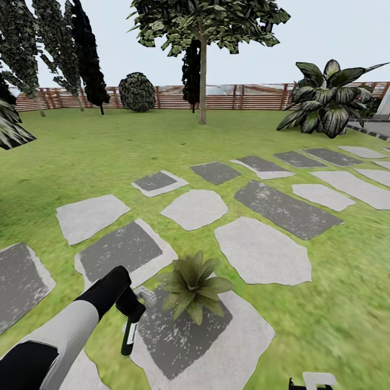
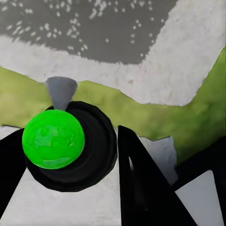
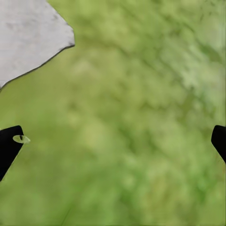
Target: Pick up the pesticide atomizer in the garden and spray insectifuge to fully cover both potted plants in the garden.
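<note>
Lower left of the head view: my left jaws (image 1: 129, 310) are clamped on the pesticide atomizer (image 1: 129, 337), just beside the potted plant (image 1: 194, 286). Right jaws (image 3: 113, 141) gape, empty. I should aim the nozzle at the leaves.

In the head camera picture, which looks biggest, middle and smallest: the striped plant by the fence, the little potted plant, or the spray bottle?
1. Striped plant, though far away.
2. Potted plant, somewhat smaller.
3. Spray bottle in the left gripper, clearly smallest.

Ahead of me: green lawn (image 1: 108, 157) | grey stepping stones (image 1: 262, 252) | slatted brown fence (image 1: 254, 96) | trees (image 1: 203, 32), round shrub (image 1: 137, 92) | pale sky.
</note>
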`<state>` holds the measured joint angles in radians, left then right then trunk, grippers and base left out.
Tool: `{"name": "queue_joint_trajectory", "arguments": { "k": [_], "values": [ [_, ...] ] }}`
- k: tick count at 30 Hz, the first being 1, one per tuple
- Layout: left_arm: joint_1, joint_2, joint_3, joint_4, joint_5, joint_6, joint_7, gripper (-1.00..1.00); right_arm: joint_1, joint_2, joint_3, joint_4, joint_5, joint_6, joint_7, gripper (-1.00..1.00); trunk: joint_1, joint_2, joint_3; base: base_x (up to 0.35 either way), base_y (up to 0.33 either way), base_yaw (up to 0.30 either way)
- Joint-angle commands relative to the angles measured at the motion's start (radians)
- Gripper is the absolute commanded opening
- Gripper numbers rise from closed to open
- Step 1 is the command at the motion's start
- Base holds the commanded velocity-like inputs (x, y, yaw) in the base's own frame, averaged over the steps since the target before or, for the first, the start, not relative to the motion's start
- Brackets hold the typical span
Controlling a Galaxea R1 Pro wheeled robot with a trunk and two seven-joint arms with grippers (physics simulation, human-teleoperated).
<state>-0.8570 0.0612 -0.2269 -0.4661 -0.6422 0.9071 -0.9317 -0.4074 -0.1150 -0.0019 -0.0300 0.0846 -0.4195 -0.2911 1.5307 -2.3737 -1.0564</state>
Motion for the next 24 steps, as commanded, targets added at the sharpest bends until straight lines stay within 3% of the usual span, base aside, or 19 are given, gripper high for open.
{"name": "queue_joint_trajectory", "arguments": {
  "k": [1,6,11,17,24],
  "values": [
    [0.001,0.000,-0.003,-0.010,-0.010,0.001,-0.010,-1.00,-0.001,0.000,-0.001,0.001,0.009,-0.001,-0.006,1.00,0.000,0.000,-0.001,0.281,0.000,0.026],
    [0.003,-0.006,-0.004,-0.047,-0.008,0.003,-0.010,-1.00,-0.001,-0.006,-0.001,0.001,0.010,-0.001,-0.007,1.00,0.000,0.000,-0.001,0.236,-0.135,0.006],
    [-0.002,-0.003,-0.005,-0.053,-0.011,0.011,-0.011,-1.00,-0.001,-0.007,-0.001,0.002,0.010,-0.001,-0.007,1.00,0.000,0.000,-0.001,-0.103,-0.184,0.000],
    [-0.041,0.004,-0.005,-0.061,-0.012,0.038,-0.010,-1.00,-0.001,-0.008,0.000,0.002,0.011,-0.001,-0.007,1.00,0.000,0.000,-0.001,-0.016,-0.011,0.000],
    [-0.033,0.005,-0.011,-0.052,-0.011,0.042,-0.010,-1.00,-0.001,-0.009,0.000,0.002,0.011,-0.001,-0.007,1.00,0.000,0.000,-0.001,0.044,0.001,0.000]
  ]
}}
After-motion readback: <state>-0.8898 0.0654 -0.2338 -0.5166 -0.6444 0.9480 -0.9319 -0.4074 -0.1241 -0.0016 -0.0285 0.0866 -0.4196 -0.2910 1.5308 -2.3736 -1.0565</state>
